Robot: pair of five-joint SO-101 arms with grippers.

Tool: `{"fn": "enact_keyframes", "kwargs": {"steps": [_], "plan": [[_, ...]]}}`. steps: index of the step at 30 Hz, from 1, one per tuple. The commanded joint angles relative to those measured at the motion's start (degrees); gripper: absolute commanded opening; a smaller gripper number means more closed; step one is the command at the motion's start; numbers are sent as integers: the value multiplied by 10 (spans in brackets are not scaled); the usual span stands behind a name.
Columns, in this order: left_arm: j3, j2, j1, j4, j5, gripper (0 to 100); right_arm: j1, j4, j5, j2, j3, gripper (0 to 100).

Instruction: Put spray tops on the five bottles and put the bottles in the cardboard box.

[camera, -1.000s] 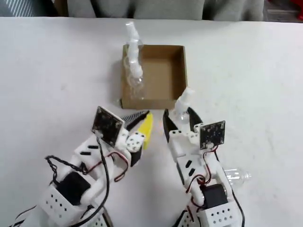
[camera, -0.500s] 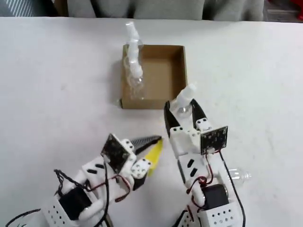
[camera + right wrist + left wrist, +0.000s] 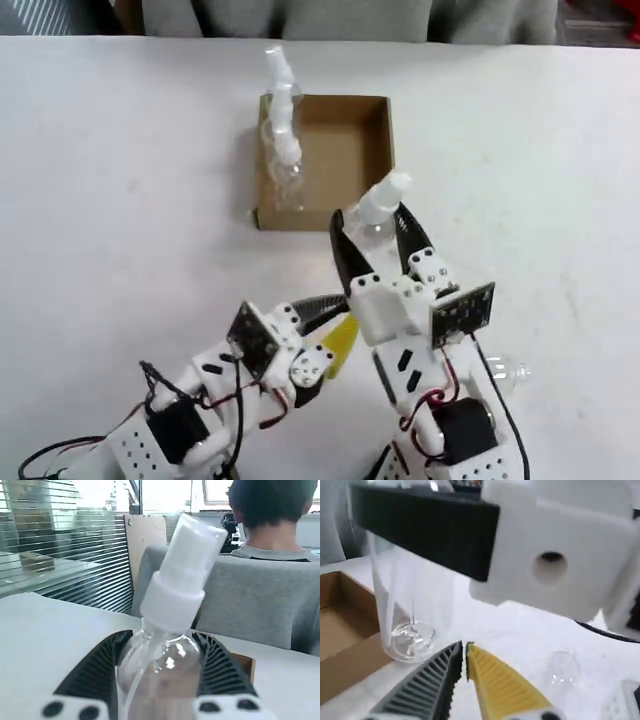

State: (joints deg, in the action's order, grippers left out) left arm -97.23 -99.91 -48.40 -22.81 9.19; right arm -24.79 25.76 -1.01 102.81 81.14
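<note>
The left jaws were pressed together and empty, low over the counter point(image 3: 120, 150), behind and to the left of the right jaws. Ahead of them and slightly right stood the box point(image 3: 386, 150), with bottles point(image 3: 284, 150) standing along its left wall, their number hard to tell. The right jaws were clamped on a bottle point(image 3: 377, 232) with its spray top point(image 3: 384, 195) on, long axis near upright, the top leaning a little forward. The box's near wall lay just ahead of these jaws and slightly to their left, so the right arm was much the nearer, and the coming move looked like a short carry forward over that wall. Behind the right jaws, to their right, a loose bottle point(image 3: 500, 375) lay on its side. Against a second before, the left jaws had drawn back from the box's front toward their base, while the right jaws had risen and edged their bottle toward the box.
</note>
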Motion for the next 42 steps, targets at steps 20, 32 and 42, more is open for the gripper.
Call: {"fn": "enact_keyframes", "kwargs": {"steps": [20, 32, 42], "plan": [[0, 23, 13, 84, 5, 22, -32, 52, 7, 2, -44, 15], [76, 310, 36, 235, 1, 22, -32, 53, 17, 2, -44, 15], [76, 358, 30, 279, 1, 22, -28, 53, 16, 1, -40, 15]]}}
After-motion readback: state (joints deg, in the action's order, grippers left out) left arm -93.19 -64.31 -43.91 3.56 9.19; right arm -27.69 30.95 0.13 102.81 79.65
